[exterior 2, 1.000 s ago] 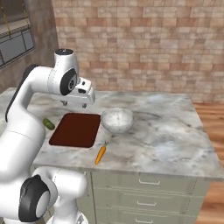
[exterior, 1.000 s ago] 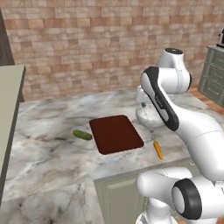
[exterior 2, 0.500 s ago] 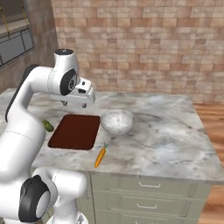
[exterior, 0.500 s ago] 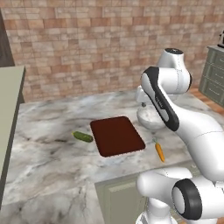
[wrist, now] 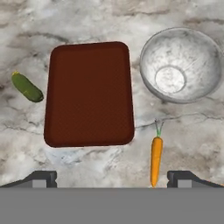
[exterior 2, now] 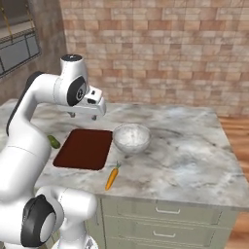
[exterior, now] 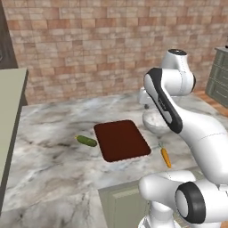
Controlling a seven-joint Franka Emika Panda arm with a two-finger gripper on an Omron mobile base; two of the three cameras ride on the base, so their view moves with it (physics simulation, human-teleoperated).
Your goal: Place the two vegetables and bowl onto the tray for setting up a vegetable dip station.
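A marble counter (wrist: 87,17) is backed by a brick wall (exterior 2: 160,48). The tray (wrist: 89,94) is flanked by cucumber (wrist: 26,87) and bowl (wrist: 181,64); the carrot (wrist: 155,160) is seen near the bowl. The gripper (wrist: 112,178) is held above, jaws wide open, nothing gripped.

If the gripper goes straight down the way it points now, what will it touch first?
Most likely the tray, which lies centred ahead of the open gripper. Nothing stands between them, though exact depth is unclear.
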